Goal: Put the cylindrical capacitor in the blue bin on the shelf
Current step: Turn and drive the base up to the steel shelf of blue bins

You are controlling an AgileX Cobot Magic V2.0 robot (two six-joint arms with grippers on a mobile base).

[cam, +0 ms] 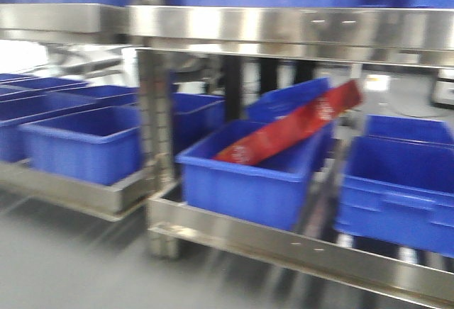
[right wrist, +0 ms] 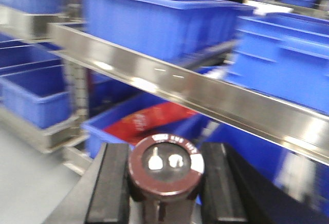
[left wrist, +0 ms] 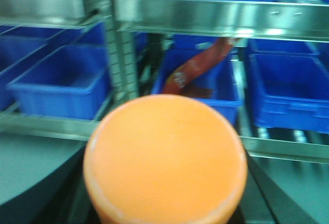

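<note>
Clearly the right gripper (right wrist: 165, 185) is clamped on the cylindrical capacitor (right wrist: 165, 162), terminals up, still well away from the blue bin (right wrist: 103, 131) holding a red packet (right wrist: 149, 124) on the shelf (right wrist: 205, 93), not yet poised for a drop into it. Only the left wrist view shows an orange round object (left wrist: 164, 157) facing that bin. It sits before the left gripper (left wrist: 164, 211), and I cannot tell whether those jaws grip it.

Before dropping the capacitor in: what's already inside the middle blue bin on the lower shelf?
A red packet lies slanted in the middle blue bin, its upper end sticking out past the rim. The floor under it is hidden.
</note>
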